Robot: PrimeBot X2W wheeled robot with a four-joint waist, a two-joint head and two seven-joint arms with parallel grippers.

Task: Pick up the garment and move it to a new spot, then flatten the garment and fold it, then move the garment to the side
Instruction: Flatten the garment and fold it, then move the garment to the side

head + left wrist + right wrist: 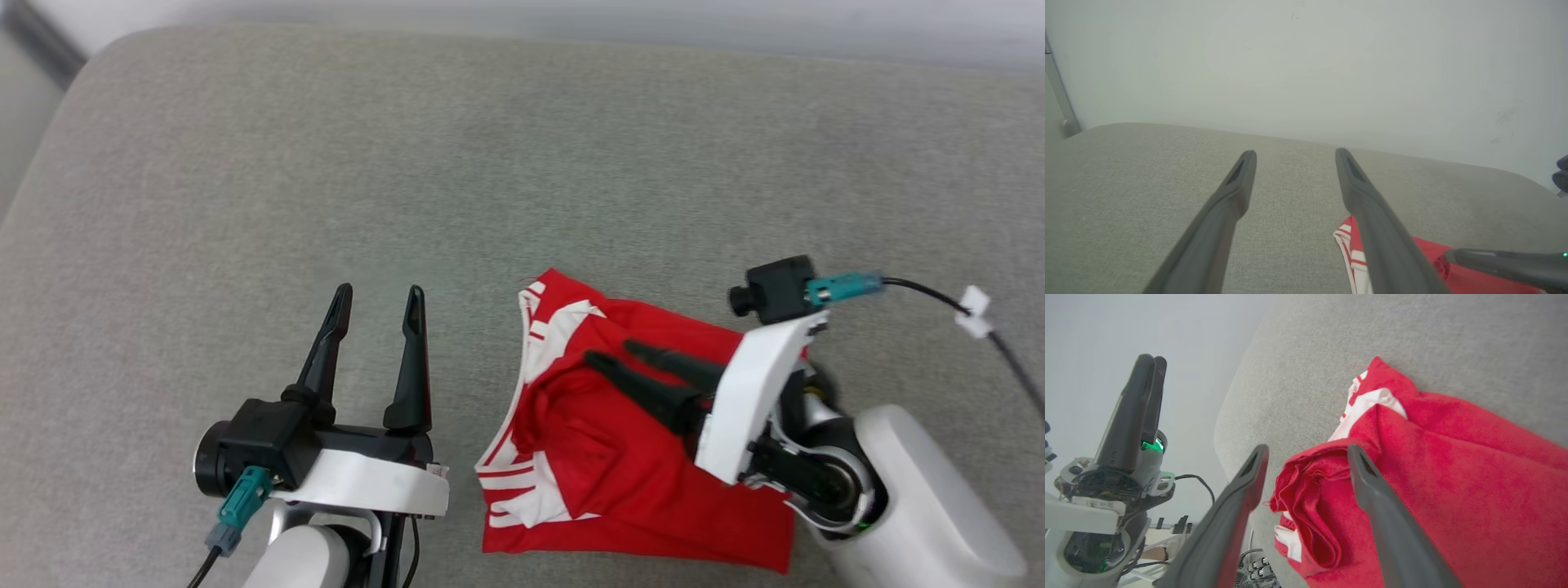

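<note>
- Head view: rumpled red fabric shirt with white striped trim (620, 498) at five o'clock on grey woven cushion (490, 163).
- Right gripper (611, 352) wide above it.
- Left gripper (380, 292), seven o'clock, wide, empty.

the garment (620, 482) is bunched — its inner folds hidden, its right edge behind the right tool (609, 351).

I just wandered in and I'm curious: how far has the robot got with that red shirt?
Done: the garment lies on the grey cushion, doubled over but rumpled, so at best roughly folded. In hand: nothing; the right end effector hangs open over it, the left end effector open beside it over the cushion. Left, probably: flattening, a neat fold, moving it aside.
</note>
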